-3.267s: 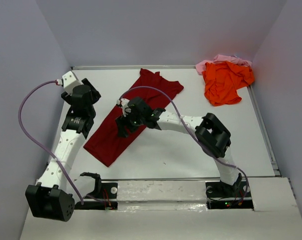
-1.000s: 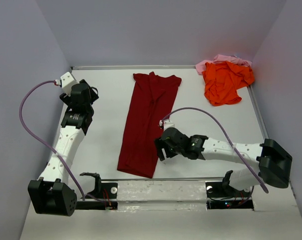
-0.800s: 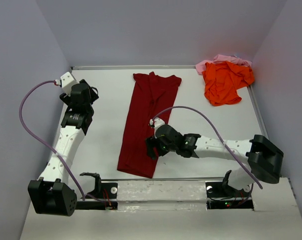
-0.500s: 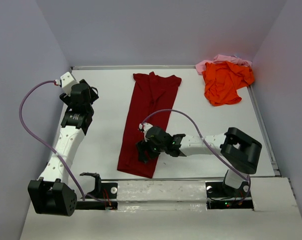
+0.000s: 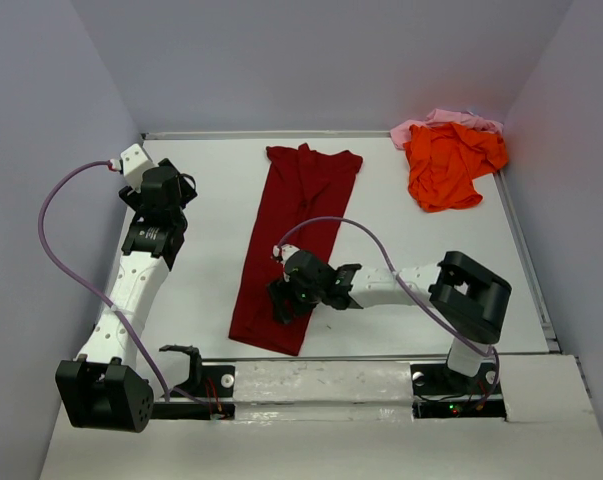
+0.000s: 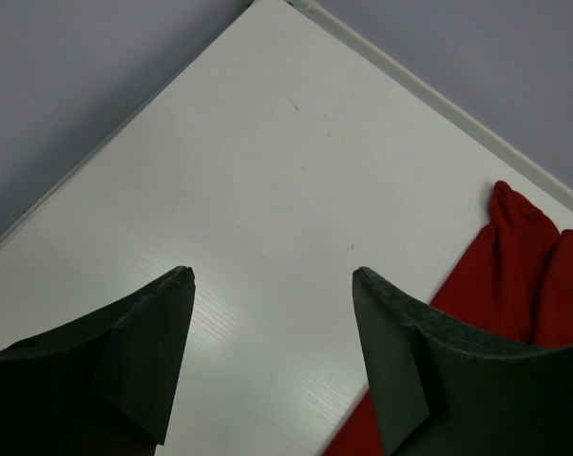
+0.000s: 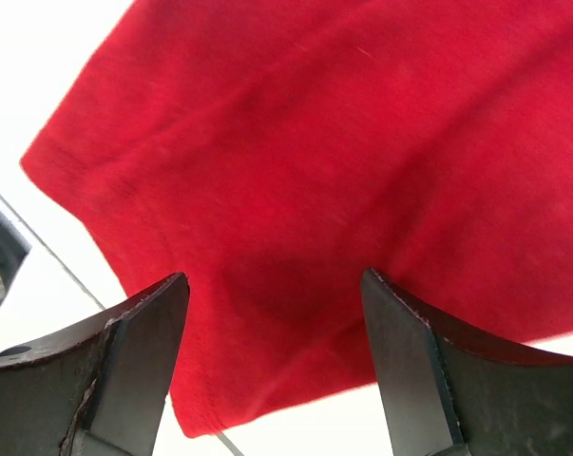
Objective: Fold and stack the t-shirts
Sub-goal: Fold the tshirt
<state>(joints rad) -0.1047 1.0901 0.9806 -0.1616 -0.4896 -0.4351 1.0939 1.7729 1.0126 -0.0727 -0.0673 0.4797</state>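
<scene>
The maroon t-shirt (image 5: 293, 235) lies as a long, narrow folded strip from the back of the table toward the near edge. My right gripper (image 5: 283, 303) hovers open just above its near end; the right wrist view shows red cloth (image 7: 315, 142) and its hem between and under the spread fingers (image 7: 275, 275), nothing gripped. My left gripper (image 5: 177, 186) stands open over bare table at the left, apart from the shirt, whose far end (image 6: 514, 275) shows at the right of the left wrist view beside the gripper (image 6: 273, 274). The orange t-shirt (image 5: 447, 165) lies crumpled on the pink t-shirt (image 5: 436, 120) in the back right corner.
The white table (image 5: 211, 190) is walled at the left, back and right. A raised rail (image 5: 321, 357) runs along the near edge in front of the arm bases. The right arm's cable (image 5: 351, 228) arcs over the shirt's near half.
The right arm has swung left, from beside the maroon shirt's right edge to over its near end. The shirt's near end has shifted slightly left. The left arm has not moved.
</scene>
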